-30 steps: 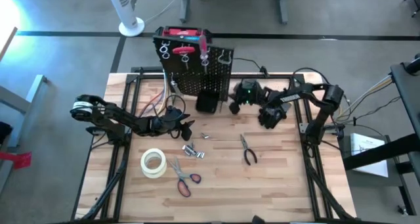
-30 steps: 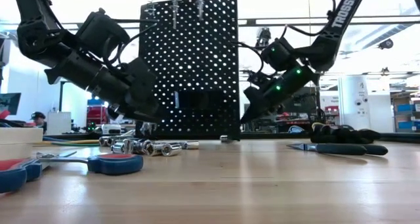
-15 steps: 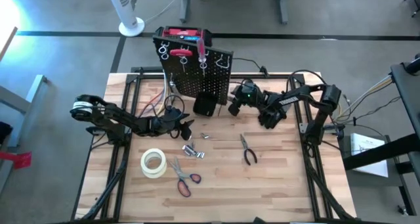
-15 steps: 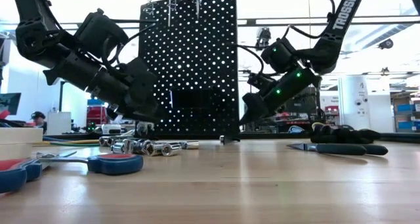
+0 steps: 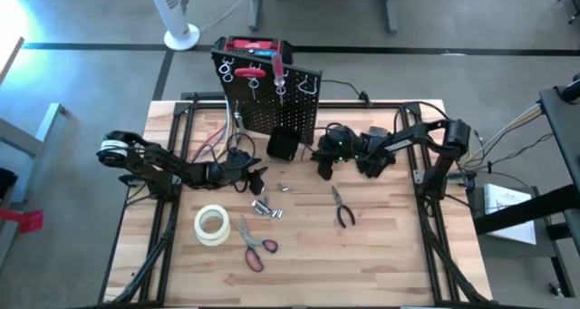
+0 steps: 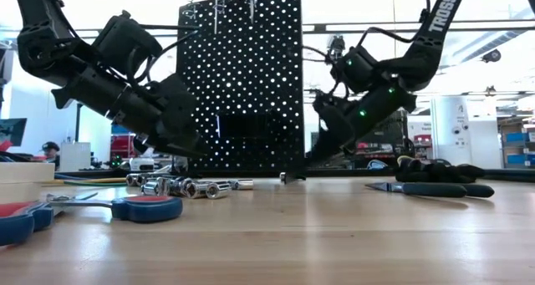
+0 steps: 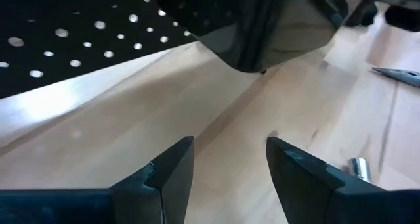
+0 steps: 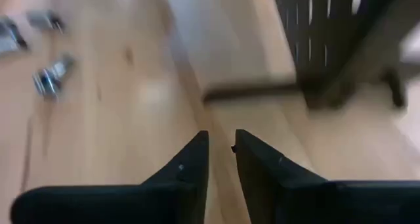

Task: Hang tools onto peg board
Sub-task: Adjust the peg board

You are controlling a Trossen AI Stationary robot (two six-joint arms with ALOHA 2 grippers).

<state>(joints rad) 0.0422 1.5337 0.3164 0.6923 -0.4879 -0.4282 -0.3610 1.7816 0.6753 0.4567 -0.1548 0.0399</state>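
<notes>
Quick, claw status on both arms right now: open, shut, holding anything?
Left claw: open, empty, low over the table by the peg board.
Right claw: slightly open, a narrow gap between the fingers, nothing held.

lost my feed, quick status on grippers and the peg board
Left gripper open, empty, low by the sockets. Right gripper slightly open, empty, beside the peg board. Pliers and scissors unhung.
</notes>
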